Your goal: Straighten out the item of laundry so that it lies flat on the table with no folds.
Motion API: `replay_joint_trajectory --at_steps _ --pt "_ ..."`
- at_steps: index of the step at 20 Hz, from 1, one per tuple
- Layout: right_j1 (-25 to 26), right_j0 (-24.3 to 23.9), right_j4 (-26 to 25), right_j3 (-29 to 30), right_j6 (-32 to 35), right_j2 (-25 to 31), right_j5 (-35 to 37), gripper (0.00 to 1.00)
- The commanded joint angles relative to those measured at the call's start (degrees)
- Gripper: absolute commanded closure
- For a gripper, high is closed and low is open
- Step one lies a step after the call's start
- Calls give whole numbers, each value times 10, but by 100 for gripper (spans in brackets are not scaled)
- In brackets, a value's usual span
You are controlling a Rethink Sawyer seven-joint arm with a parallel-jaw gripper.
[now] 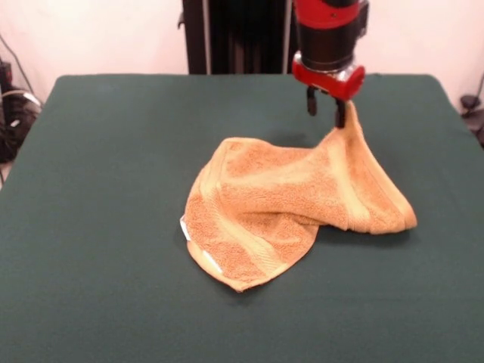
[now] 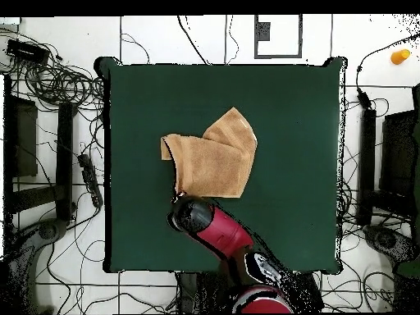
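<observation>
Gripper [image 1: 327,106]: open, having just let go of one corner of the golden-orange towel [image 1: 287,204], with that corner drawn up into a peak clear of the desk [image 1: 98,227]. From the peak the cloth slopes down to the desk on both sides. The remainder lies bunched and folded near the desk's centre, with a lobe folded over on the near-left side. A small white tag [image 1: 184,227] shows at the towel's left edge. Overhead, the arm [image 2: 221,230] covers the released corner.

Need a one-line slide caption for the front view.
Sawyer gripper releases one corner of a folded golden-orange towel above the green table.
</observation>
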Motion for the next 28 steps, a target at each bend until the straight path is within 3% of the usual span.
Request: replay_joint_trajectory --at_steps 1,5,9,15,17,22,28 --pt "-6 51 77 45 217 62 -8 0" --pt "-11 43 93 56 213 80 -24 0" --pt "-25 -19 113 96 217 162 -48 0" --pt "-17 -51 92 89 212 181 -56 0" --pt "-4 -53 76 68 196 164 -56 0" --pt "20 4 25 -34 128 16 -22 0" --pt "33 -11 -25 -84 99 -15 -1 0"
